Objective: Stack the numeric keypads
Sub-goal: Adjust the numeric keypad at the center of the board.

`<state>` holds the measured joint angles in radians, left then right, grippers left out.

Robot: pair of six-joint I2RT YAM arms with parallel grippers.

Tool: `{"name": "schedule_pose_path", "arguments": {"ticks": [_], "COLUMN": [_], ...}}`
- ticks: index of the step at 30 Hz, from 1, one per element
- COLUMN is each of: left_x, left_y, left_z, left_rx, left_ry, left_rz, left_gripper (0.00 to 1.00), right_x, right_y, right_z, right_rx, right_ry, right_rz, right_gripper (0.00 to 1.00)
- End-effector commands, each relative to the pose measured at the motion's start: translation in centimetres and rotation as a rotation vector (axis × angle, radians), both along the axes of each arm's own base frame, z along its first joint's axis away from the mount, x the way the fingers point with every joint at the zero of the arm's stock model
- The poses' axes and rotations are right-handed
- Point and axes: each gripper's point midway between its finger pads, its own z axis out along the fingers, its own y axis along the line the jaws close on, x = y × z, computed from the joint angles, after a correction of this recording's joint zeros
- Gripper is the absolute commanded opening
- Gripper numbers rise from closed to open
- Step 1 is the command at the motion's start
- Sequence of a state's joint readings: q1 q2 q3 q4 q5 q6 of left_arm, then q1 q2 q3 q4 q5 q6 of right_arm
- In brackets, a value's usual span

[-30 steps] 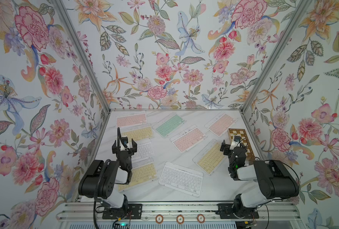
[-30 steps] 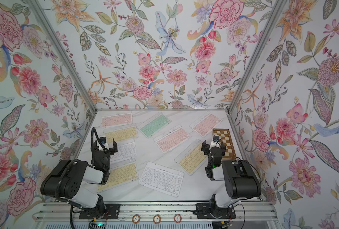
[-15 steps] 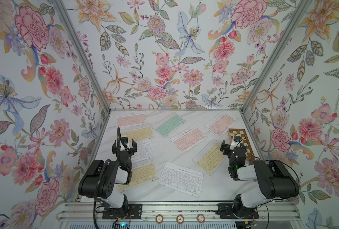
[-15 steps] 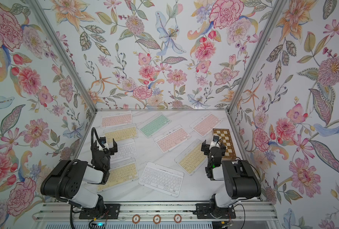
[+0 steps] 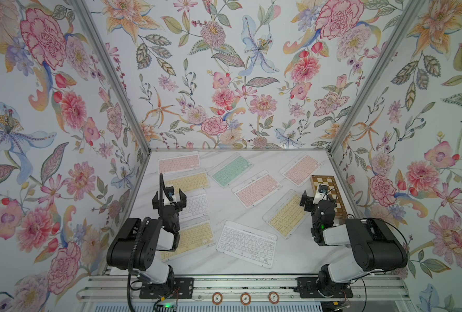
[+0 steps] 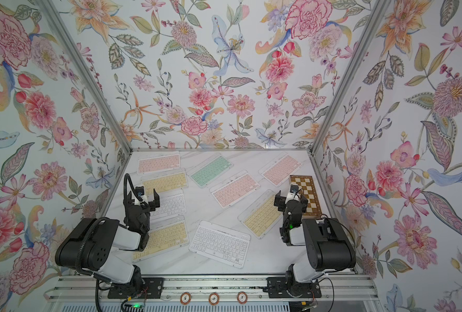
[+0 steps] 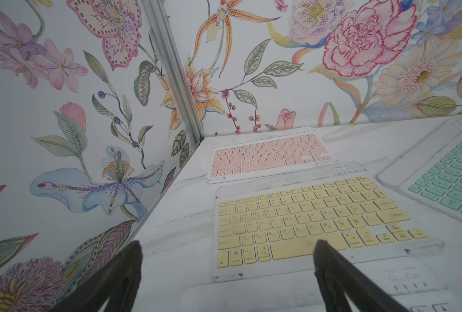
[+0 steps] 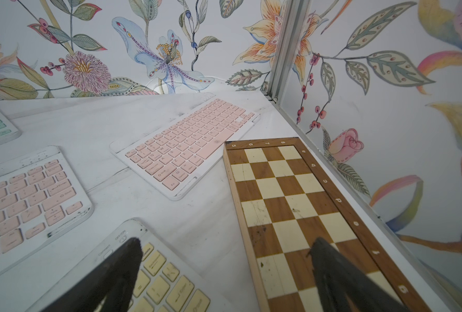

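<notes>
I see a white marbled tabletop (image 5: 221, 208) carrying nine compact keyboards (image 5: 256, 188), all lying flat: three pink, three yellow, two white and one mint-green keyboard (image 5: 231, 168). Four sit in a column along the left wall. A wooden chessboard (image 5: 324, 180) lies against the right wall, near a yellow keyboard (image 5: 286, 214).

Light is bright, soft and even in both top views, so the keyboards (image 5: 246, 243) cast hardly any shadow on the white table (image 5: 292, 256). The floral walls (image 5: 48, 135) stretch and bow toward the frame edges. In the wrist views the dark jaws of the left gripper (image 7: 227, 243) and right gripper (image 8: 227, 240) are soft and out of focus, and a small pale glare patch sits on the back wall (image 8: 167, 86).
</notes>
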<state>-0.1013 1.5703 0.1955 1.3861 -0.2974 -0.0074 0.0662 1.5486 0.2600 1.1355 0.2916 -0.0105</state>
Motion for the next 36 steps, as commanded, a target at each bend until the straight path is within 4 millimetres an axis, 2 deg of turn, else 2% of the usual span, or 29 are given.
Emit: {"name": "schedule_pose_path", "arguments": {"ticks": [1,2,5,6,8,11,12,14,15,16,17,20,22,23,25,26,27,30,32,34,35,36], "left_x": [-0.5,-0.7,-2.3,-2.2,-1.2,1.1,1.8,2.7,2.9,3.1,3.4,3.7,4.0,4.1,4.4,4.7,4.9,5.7,6.4,7.3,7.8,8.2], "left_y": [0.6,0.4,0.5,0.1,-0.2,-2.2,-3.0,-4.0,-4.5,-4.9,-5.7,-8.1,-9.4,-9.9,-10.9,-11.7,-12.4,-14.6,-16.7,-19.0,-20.3,-21.3], "left_z": [2.0,2.4,4.6,5.4,6.6,7.5,7.5,7.0,6.4,6.0,5.6,4.2,3.7,3.5,3.5,3.6,3.8,3.5,3.1,3.0,1.5,0.9], "left_rx": [-0.004,0.009,0.064,0.078,-0.036,-0.197,-0.236,-0.317,-0.363,-0.393,-0.425,-0.514,-0.558,-0.577,-0.632,-0.664,-0.698,-0.807,-0.876,-0.925,-0.943,-0.968], "left_ry": [-0.066,-0.082,-0.098,-0.077,-0.063,-0.013,0.011,0.053,0.084,0.114,0.141,0.221,0.255,0.272,0.297,0.305,0.307,0.330,0.354,0.373,0.414,0.436], "left_rz": [0.070,0.065,0.199,0.210,0.224,0.149,0.116,0.083,0.074,0.064,0.035,-0.069,-0.125,-0.138,-0.169,-0.200,-0.229,-0.299,-0.352,-0.408,-0.413,-0.419], "left_gripper": [0.99,0.99,0.99,0.99,0.99,0.99,0.99,0.99,0.99,0.99,0.99,0.99,0.99,0.99,0.99,0.99,0.99,0.99,0.99,0.99,0.99,0.99], "right_x": [0.0,-0.2,-0.5,-0.5,-0.8,-1.5,-1.8,-2.5,-2.3,-1.9,-1.3,0.1,-0.1,0.1,0.7,0.5,0.7,3.8,5.7,7.7,8.5,9.4], "right_y": [-0.6,-0.7,0.2,0.7,1.1,1.4,1.4,0.5,0.5,1.1,1.4,0.8,-1.3,-1.0,2.6,3.8,4.0,4.5,6.4,8.8,9.8,10.9], "right_z": [1.1,1.0,1.6,1.8,2.1,2.6,2.9,4.6,5.8,6.4,8.0,10.0,9.8,9.5,10.7,11.3,10.9,8.5,7.6,6.6,5.8,5.0], "right_rx": [0.017,0.018,-0.021,-0.038,-0.047,-0.057,-0.058,-0.114,-0.130,-0.137,-0.104,0.053,0.257,0.350,0.458,0.477,0.494,0.422,0.293,0.272,0.276,0.286], "right_ry": [-0.044,-0.043,-0.072,-0.078,-0.089,-0.128,-0.148,-0.158,-0.138,-0.102,-0.092,-0.089,-0.110,-0.102,-0.144,-0.189,-0.178,0.112,0.240,0.339,0.390,0.445], "right_rz": [-0.048,-0.046,-0.026,-0.013,-0.001,0.013,0.020,-0.106,-0.135,-0.102,-0.081,-0.068,-0.198,-0.159,0.135,0.210,0.210,0.139,0.135,0.197,0.223,0.250], "right_gripper": [0.99,0.99,0.99,0.99,0.99,0.99,0.99,0.99,0.99,0.99,0.99,0.99,0.99,0.99,0.99,0.99,0.99,0.99,0.99,0.99,0.99,0.99]}}
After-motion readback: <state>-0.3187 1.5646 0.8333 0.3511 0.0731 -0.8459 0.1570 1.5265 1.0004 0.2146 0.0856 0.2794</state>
